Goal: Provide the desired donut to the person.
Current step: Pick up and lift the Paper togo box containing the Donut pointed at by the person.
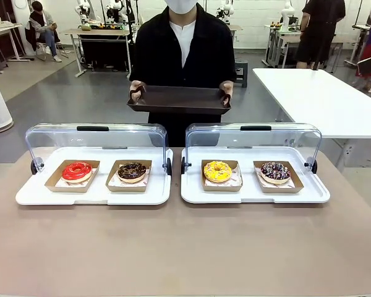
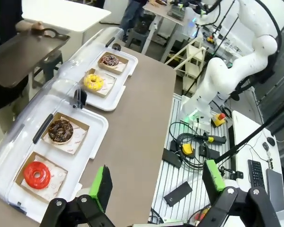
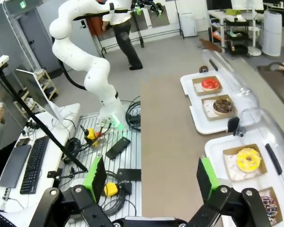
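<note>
Aloft, left claw (image 2: 157, 179) and right claw (image 3: 149, 175), agape.

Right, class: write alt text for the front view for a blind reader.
A person holds a dark tray beyond the table, where two open white display cases hold a red donut, chocolate donut, yellow donut and sprinkled donut.

The left gripper (image 2: 157, 182) tilts downward, jaws spread wide, its green pads (image 2: 102, 185) facing each other. The right gripper (image 3: 150, 178) is posed alike, jaws just as wide. Farther off, the right arm (image 2: 236, 66) and left arm (image 3: 90, 61) stand folded at the elbow
</note>
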You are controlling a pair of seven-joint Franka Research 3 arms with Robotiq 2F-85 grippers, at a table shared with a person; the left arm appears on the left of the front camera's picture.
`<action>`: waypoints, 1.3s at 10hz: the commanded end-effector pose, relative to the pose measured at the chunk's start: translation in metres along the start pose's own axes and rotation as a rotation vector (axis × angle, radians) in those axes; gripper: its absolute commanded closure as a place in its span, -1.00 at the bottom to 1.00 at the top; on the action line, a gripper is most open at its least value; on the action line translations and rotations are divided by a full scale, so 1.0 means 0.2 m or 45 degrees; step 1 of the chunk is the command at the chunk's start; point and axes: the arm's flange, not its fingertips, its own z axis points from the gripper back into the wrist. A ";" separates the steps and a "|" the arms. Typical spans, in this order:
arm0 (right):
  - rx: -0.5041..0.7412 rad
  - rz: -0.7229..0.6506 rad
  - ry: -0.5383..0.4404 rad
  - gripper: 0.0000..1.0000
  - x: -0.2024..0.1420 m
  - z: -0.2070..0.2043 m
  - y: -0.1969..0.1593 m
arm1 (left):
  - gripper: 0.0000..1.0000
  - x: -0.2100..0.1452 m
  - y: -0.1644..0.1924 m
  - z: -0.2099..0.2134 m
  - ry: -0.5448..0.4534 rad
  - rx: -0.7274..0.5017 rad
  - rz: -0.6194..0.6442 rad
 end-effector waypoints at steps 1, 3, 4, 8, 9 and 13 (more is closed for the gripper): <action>-0.017 -0.011 0.013 -1.00 0.03 0.01 -0.02 | -1.00 -0.04 0.02 0.02 -0.020 -0.046 -0.074; -0.043 -0.035 0.028 -1.00 0.01 0.01 -0.04 | -1.00 -0.11 0.05 0.02 0.002 -0.036 -0.144; -0.060 -0.046 0.043 -1.00 0.00 0.01 -0.05 | -1.00 -0.14 0.07 0.01 0.011 -0.021 -0.153; -0.122 -0.065 0.077 -1.00 -0.04 -0.01 -0.06 | -1.00 -0.18 0.12 0.00 0.039 0.026 -0.146; -0.139 -0.063 0.095 -1.00 -0.04 -0.01 -0.06 | -1.00 -0.20 0.12 0.00 0.052 0.044 -0.148; -0.119 -0.093 0.089 -1.00 -0.02 0.01 -0.05 | -1.00 -0.16 0.12 0.01 0.025 0.002 -0.117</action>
